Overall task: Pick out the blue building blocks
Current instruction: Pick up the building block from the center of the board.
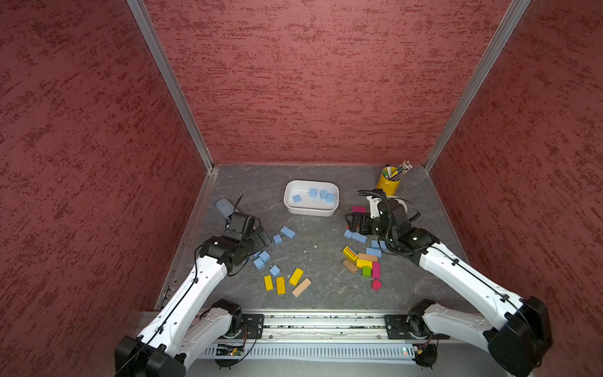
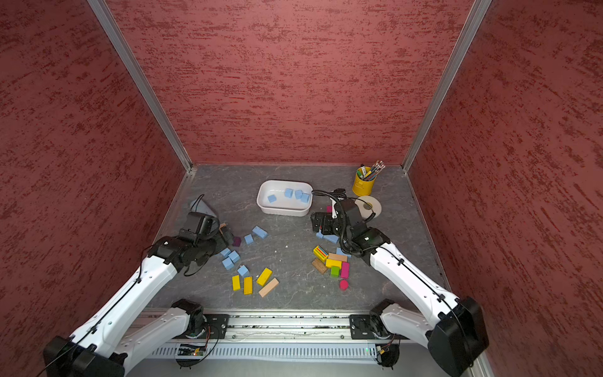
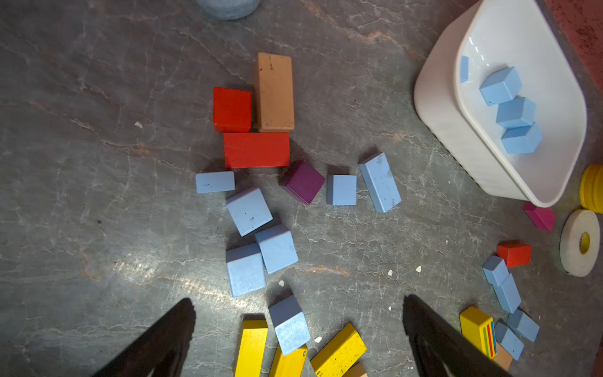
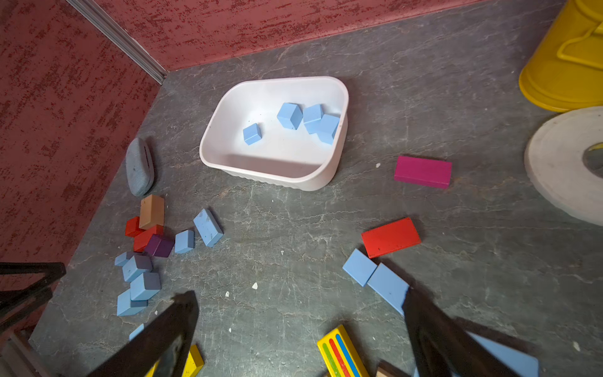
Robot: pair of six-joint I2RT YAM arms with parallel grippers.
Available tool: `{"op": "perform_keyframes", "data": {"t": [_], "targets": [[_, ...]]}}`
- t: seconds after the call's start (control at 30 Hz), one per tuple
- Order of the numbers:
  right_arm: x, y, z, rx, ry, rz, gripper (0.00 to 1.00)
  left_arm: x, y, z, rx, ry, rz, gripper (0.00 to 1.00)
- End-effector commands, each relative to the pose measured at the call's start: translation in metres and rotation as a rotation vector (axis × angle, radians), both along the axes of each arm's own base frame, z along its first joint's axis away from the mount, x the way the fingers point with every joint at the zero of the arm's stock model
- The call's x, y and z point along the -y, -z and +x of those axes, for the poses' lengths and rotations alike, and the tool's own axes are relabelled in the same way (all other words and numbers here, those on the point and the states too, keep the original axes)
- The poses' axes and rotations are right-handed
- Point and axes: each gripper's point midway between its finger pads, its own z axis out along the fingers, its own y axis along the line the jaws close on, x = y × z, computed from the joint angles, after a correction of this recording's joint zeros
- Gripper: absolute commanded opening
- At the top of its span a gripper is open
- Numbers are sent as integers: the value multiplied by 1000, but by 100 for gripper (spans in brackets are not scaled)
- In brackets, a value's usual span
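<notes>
Both pairs of jaws stand wide apart and carry nothing, so we judge ourselves between picks, with the next block to choose. On the left, our left gripper [image 3: 299, 302] hovers over a loose cluster of blue building blocks [image 3: 249, 210] lying on the grey table [image 3: 98, 196], close against red blocks [image 3: 256, 150] and a purple cube [image 3: 303, 181]. The nearest blue cube [image 3: 288, 326] sits just beside yellow bricks [image 3: 251, 346], right between the open fingers [image 3: 169, 333]. The next move, as we see it, calls for dropping straight onto one cube that stands clear, jaws square to its flat sides, without nudging its neighbours. In the middle sits the white tray [image 1: 310, 210], holding four blue cubes [image 1: 313, 193] and nothing else: three bunched toward one end, one alone. Further right, our right gripper [image 4: 300, 294] hangs above bare table, with two flat blue blocks [image 4: 388, 287] touching each other just beside one finger [image 4: 434, 329] and a red brick [image 4: 390, 236] next to them. At the far right a yellow tin [image 1: 388, 186] holds pencils [image 1: 399, 169] and pens.
</notes>
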Motion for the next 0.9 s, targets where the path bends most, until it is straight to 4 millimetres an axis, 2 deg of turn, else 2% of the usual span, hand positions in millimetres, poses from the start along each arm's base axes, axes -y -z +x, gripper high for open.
{"op": "perform_keyframes", "data": {"t": [0.0, 0.27, 0.5, 0.87], "targets": [[-3, -17, 6, 41, 4, 33, 99, -4, 12, -1, -39, -96, -32, 100], [-1, -16, 5, 41, 8, 33, 99, -13, 38, -6, -117, -184, -1, 85], [0, -15, 4, 40, 11, 32, 99, -14, 53, 2, -130, -197, 7, 72], [3, -14, 2, 42, 18, 26, 99, -14, 74, 13, -165, -198, 37, 63]]}}
